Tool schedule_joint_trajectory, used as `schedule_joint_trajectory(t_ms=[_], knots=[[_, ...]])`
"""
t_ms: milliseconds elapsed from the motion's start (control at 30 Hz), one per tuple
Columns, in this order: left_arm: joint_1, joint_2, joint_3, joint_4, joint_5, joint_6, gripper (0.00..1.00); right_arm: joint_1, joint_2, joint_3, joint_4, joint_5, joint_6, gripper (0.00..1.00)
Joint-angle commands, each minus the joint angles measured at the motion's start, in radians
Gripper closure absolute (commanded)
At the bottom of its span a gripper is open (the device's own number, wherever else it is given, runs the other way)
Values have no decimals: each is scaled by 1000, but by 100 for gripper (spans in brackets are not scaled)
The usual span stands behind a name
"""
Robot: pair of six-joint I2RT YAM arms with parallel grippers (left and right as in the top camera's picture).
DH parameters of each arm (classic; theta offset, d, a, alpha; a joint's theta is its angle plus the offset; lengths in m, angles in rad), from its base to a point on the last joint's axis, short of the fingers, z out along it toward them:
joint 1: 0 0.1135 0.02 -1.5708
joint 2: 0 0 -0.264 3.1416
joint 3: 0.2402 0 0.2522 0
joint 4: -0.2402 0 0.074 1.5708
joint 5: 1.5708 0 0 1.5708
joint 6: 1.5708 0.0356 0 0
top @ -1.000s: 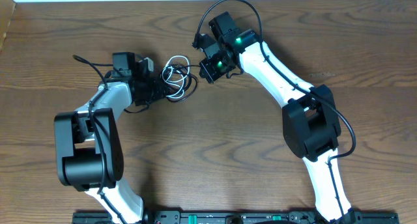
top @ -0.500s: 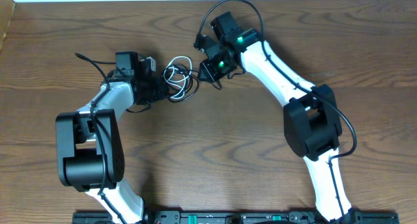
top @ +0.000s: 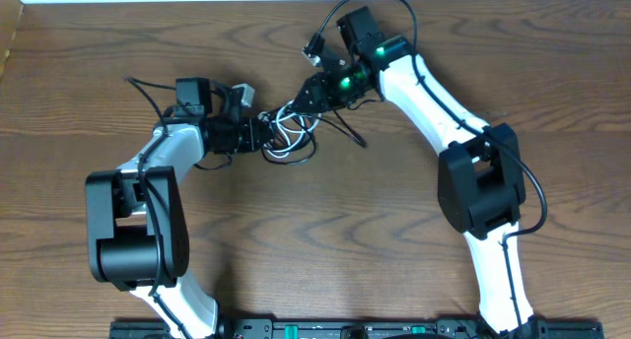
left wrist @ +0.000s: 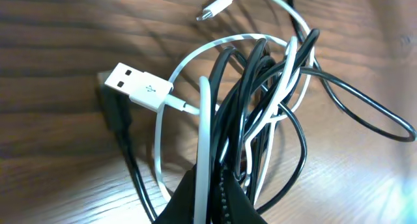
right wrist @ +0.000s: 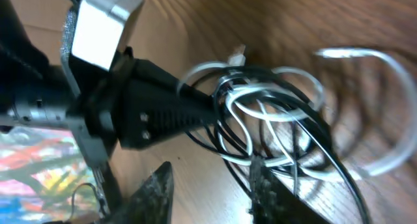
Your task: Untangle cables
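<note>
The cables (top: 296, 137) lie knotted in one small tangle of white and black cord at the table's back middle. My left gripper (top: 262, 134) is shut on the tangle's left side. In the left wrist view its fingertips (left wrist: 228, 191) pinch a white strand and black strands; a white USB plug (left wrist: 133, 86) and a small plug end (left wrist: 205, 15) stick out. My right gripper (top: 304, 99) hovers at the tangle's upper right, open. In the right wrist view its gripper (right wrist: 212, 182) shows bare wood between the fingers, with black and white loops (right wrist: 267, 107) lying beyond the right finger (right wrist: 264, 185).
One black cord trails out to the right (top: 350, 134) of the tangle. The left arm's own thick wire (top: 148, 88) loops behind it. The wooden table (top: 394, 240) ends at a white strip along the far edge. Both arm bases stand at the front.
My left gripper closed on the tangle and pushed it a little to the right. My right gripper opened, rose a little and turned above the tangle.
</note>
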Motion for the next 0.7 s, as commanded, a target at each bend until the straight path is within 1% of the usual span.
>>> schedule_joint_trajectory(t_ms=[0,133,200,233,300,367,500,667], knots=[[-27,-27,-8,6,29,37,93,45,-25,-6,1,143,216,75],[-31,-27,-8,8,29,37,93,68,-24,-7,-10,290,335,87],[-31,-27,-8,8,29,37,93,73,-24,-7,-22,359,384,89],[-31,-27,-8,8,29,37,92,74,-24,-7,-28,394,404,89],[-31,-27,-8,8,29,37,92,74,-24,-7,-37,441,435,84],[-31,-27,-8,8,29,37,92,72,-24,-7,-39,455,446,82],[-31,-27,-8,8,29,37,93,68,-24,-8,-26,461,475,80],[-32,-27,-8,8,30,37,93,71,-24,-8,18,462,521,79]])
